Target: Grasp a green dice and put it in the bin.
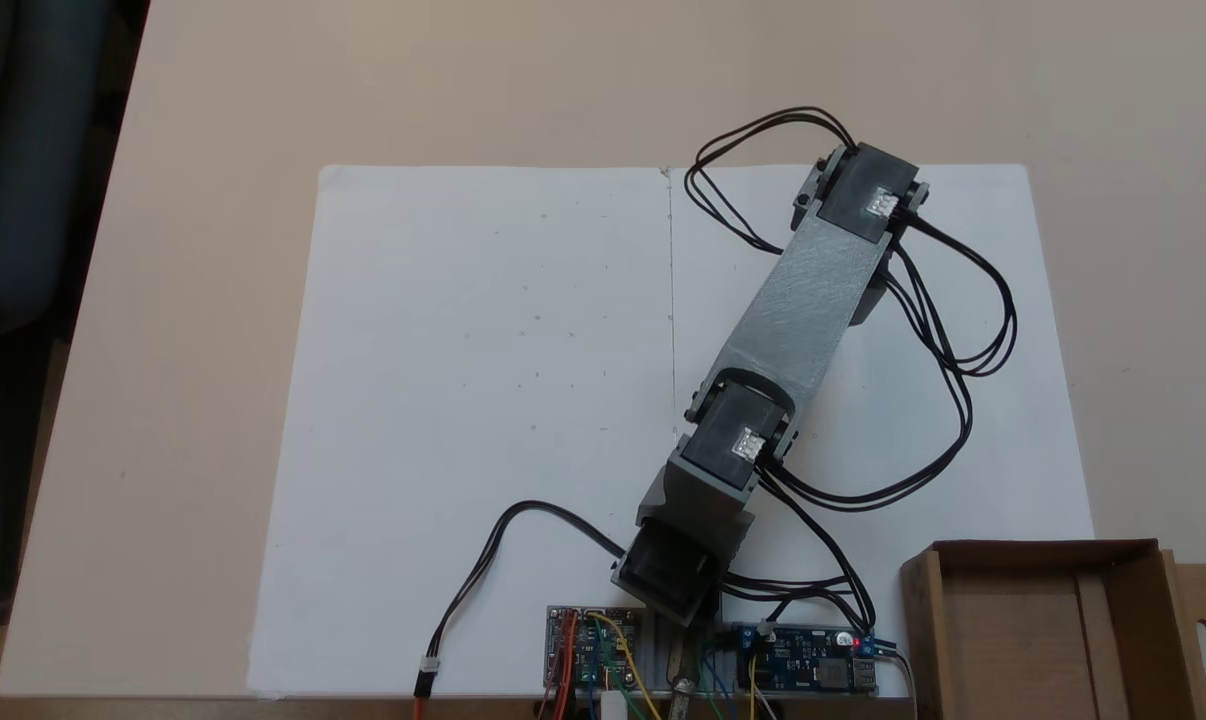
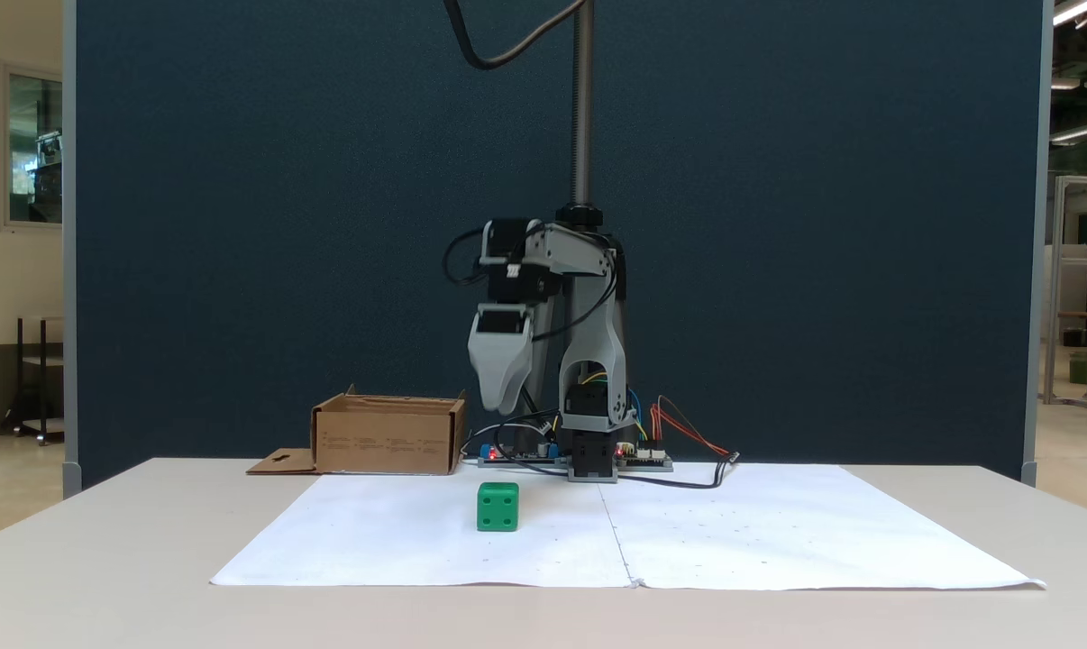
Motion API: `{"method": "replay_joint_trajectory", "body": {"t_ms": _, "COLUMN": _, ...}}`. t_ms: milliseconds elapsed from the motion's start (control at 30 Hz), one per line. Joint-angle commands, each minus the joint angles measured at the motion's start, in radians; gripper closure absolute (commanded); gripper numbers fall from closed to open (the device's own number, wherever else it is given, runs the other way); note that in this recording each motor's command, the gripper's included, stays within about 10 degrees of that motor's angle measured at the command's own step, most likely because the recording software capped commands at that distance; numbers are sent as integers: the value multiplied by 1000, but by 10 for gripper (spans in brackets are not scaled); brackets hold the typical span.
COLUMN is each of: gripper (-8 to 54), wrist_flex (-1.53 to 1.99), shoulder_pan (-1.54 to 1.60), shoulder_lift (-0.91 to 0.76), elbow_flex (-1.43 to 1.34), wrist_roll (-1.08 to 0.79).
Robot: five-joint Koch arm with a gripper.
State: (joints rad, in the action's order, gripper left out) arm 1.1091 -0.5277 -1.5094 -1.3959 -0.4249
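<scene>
My bin (image 1: pixel 1038 630) sits at the table (image 1: pixel 213 100) edge beside my base; its brown floor is bare, with the flap (image 1: pixel 1203 625) folded out to one side. In a fixed view the dice (image 2: pixel 497 507) rests on the white paper (image 2: pixel 778 532), well apart from the bin, below and in front of my gripper (image 2: pixel 502 397). My fingers hang pointing down above the paper; I cannot tell whether they are spread.

text: none legible | bin (image 2: pixel 388 440) front wall: faint printed rows, too small to read | boards: no readable marks
</scene>
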Motion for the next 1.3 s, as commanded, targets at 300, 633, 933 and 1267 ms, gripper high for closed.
{"method": "replay_joint_trajectory", "body": {"t_ms": 300, "gripper": 10, "wrist_flex": -60, "shoulder_pan": -26, "shoulder_lift": 3, "elbow_flex": 37, "wrist_roll": -141}}
{"method": "replay_joint_trajectory", "body": {"t_ms": 633, "gripper": 11, "wrist_flex": -61, "shoulder_pan": -21, "shoulder_lift": 12, "elbow_flex": 37, "wrist_roll": -140}}
{"method": "replay_joint_trajectory", "body": {"t_ms": 933, "gripper": 12, "wrist_flex": -66, "shoulder_pan": 2, "shoulder_lift": 46, "elbow_flex": 29, "wrist_roll": -138}}
{"method": "replay_joint_trajectory", "body": {"t_ms": 1267, "gripper": 11, "wrist_flex": -67, "shoulder_pan": 2, "shoulder_lift": 146, "elbow_flex": 29, "wrist_roll": -135}}
